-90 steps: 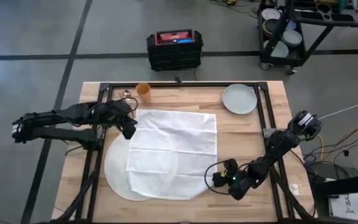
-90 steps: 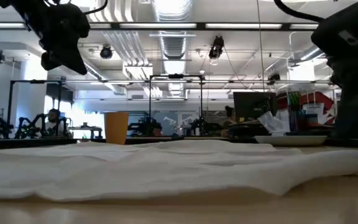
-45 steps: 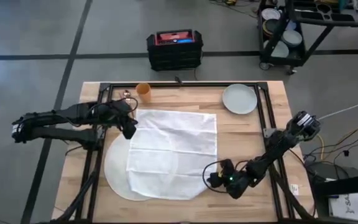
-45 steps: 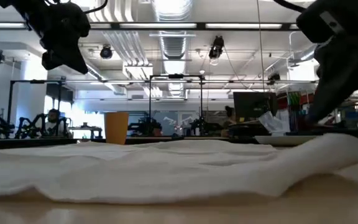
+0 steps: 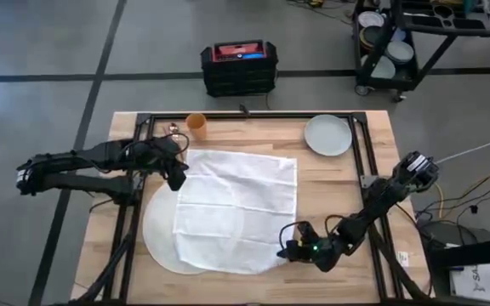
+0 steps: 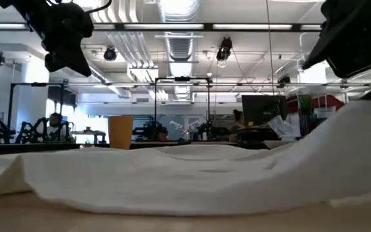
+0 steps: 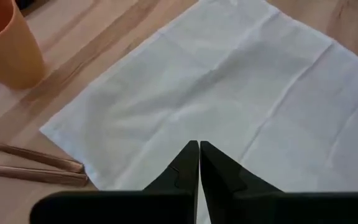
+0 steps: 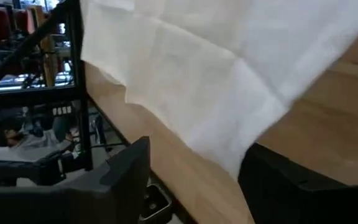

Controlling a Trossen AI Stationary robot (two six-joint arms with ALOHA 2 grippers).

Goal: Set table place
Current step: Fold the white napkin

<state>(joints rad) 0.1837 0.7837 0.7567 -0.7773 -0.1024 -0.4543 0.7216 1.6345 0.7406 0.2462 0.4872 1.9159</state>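
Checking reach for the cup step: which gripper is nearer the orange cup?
Left. The left gripper hovers just below the orange cup at the table's far edge; the right gripper is at the cloth's near right corner.

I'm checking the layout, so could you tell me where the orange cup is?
In the high view, the orange cup stands near the table's far edge, left of centre, just beyond the white cloth's far-left corner.

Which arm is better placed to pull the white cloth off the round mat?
The right. The right gripper is at the white cloth's near corner, which looks lifted. The left gripper, shut, hovers over the cloth's far left edge, gripping nothing.
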